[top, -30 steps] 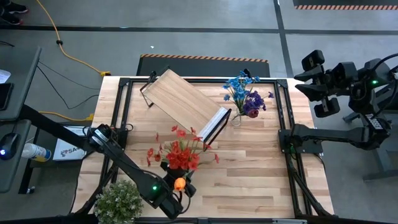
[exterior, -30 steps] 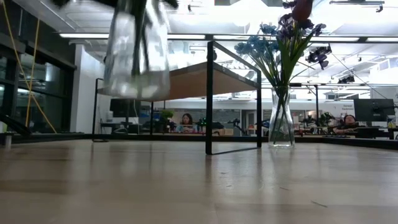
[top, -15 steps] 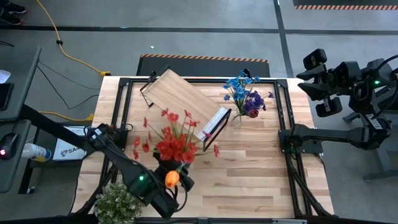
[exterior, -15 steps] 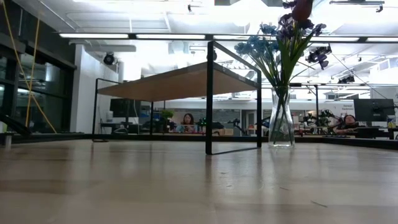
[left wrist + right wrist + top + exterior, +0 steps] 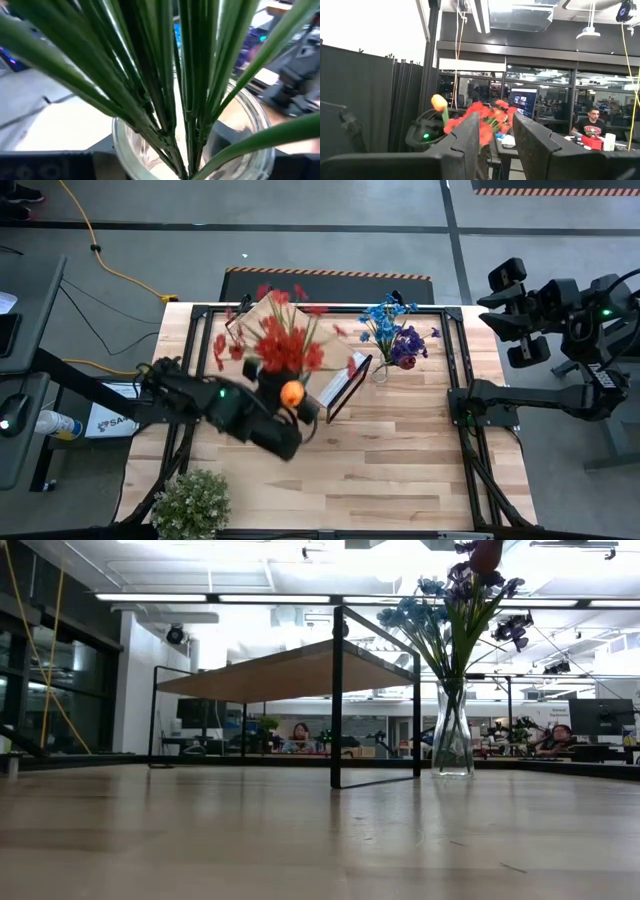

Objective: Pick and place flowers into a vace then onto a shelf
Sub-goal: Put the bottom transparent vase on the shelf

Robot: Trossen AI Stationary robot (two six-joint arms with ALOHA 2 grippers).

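Left pincer point(image 5: 268, 405) grips red-flower vase point(image 5: 190, 145), airborne over shelf point(image 5: 300, 340); blue bunch point(image 5: 395, 330) beside shelf. Neither vase shelved. Right pincer point(image 5: 495, 145) parked, part open, empty.

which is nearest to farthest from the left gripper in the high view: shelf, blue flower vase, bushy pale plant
1. shelf, just beyond the left gripper, under the raised red flowers
2. bushy pale plant, near left table corner
3. blue flower vase, beside the shelf's right end

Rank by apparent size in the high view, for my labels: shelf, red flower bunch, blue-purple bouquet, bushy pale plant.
1. shelf, partly hidden
2. red flower bunch, raised nearer the camera, so unsure
3. bushy pale plant and blue-purple bouquet look alike
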